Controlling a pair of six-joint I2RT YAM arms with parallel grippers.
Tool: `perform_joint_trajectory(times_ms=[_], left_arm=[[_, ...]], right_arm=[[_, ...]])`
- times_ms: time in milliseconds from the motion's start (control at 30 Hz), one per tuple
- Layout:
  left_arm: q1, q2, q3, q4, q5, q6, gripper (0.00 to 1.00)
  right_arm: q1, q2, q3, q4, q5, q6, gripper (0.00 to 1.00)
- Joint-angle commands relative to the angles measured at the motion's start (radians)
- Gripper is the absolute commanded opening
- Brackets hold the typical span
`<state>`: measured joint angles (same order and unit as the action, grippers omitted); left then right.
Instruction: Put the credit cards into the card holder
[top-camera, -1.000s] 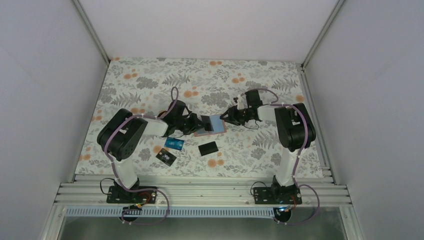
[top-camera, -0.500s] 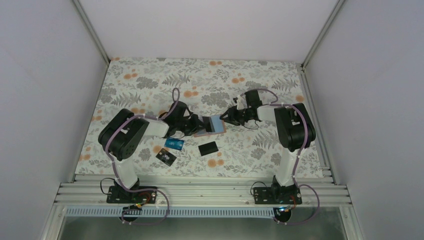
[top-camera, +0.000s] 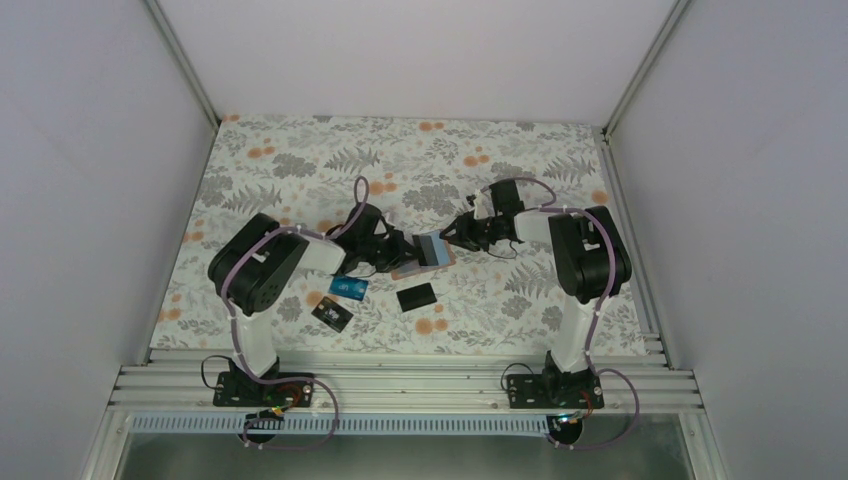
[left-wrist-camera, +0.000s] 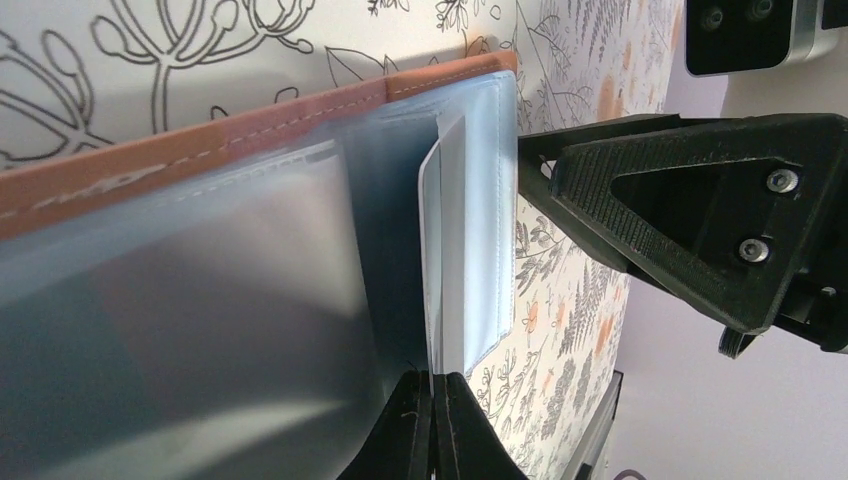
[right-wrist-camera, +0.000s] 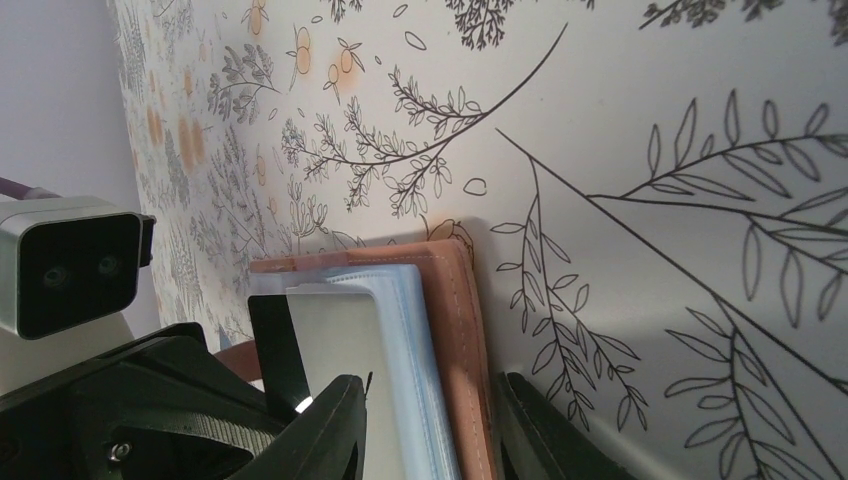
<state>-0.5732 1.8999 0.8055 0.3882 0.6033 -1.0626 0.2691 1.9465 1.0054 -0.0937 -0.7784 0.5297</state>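
**Three cards on the table, one card at the slot**

On the flowered table (top-camera: 300, 170) the task is, in my judgement, only in its first part. The card holder (right-wrist-camera: 457, 330) lies open near the middle of the table, between the two arms. Its brown cover is on the cloth and its clear sleeves (left-wrist-camera: 200, 290) stand up from it. The right gripper (right-wrist-camera: 428, 400) has its jaws part open around one end of the holder, cover and sleeves together, and seems ready to keep it steady. The left gripper (left-wrist-camera: 432, 385) is clenched on a pale card (left-wrist-camera: 430, 250). The card is held on edge with its far end among the sleeves, but I cannot tell whether it already sits inside a pocket. I cannot make out any other card in the holder. Three cards are left on the table, just in front of the holder: a plain black card (top-camera: 417, 296), a blue card (top-camera: 349, 288) and a black card with pale marks (top-camera: 332, 315).

Compared with the picture of one second ago, the left arm has turned toward the holder and its gripper has come closer to it. The right arm and the three loose cards have not moved.
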Motion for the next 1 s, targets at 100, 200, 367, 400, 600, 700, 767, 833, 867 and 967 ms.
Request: perform_joint_trajectory(times_ms=[100,200,367,400,600,700,767,833,867,967], left_arm=[[-0.020,0.039,0.017,0.014,-0.001,-0.025,0.02],[-0.028,0.043,0.015,0.022,-0.013,-0.046,0.02],[-0.037,0.052,0.014,0.044,-0.025,-0.079,0.02],[-0.038,0.054,0.014,0.047,-0.027,-0.087,0.02],[-0.052,0.063,0.006,0.082,-0.047,-0.142,0.02],[-0.057,0.069,0.000,0.100,-0.052,-0.168,0.02],[-0.059,0.070,-0.011,0.128,-0.056,-0.195,0.02],[-0.063,0.071,-0.021,0.147,-0.058,-0.217,0.02],[-0.067,0.072,-0.023,0.155,-0.058,-0.226,0.03],[-0.080,0.076,-0.024,0.164,-0.070,-0.252,0.02]], right_arm=[[0.009,0.014,0.011,-0.018,0.003,0.001,0.34],[0.009,0.015,0.007,-0.018,0.007,0.009,0.34],[0.011,0.012,-0.001,-0.015,0.010,0.029,0.33],[0.011,0.010,-0.004,-0.016,0.012,0.032,0.33],[0.015,-0.011,-0.022,-0.028,0.038,0.055,0.31],[0.015,-0.034,-0.026,-0.056,0.070,0.057,0.31],[0.015,-0.052,-0.032,-0.071,0.100,0.057,0.31],[0.015,-0.067,-0.041,-0.077,0.112,0.063,0.31],[0.015,-0.071,-0.048,-0.072,0.113,0.070,0.31],[0.015,-0.080,-0.072,-0.049,0.110,0.102,0.31]])
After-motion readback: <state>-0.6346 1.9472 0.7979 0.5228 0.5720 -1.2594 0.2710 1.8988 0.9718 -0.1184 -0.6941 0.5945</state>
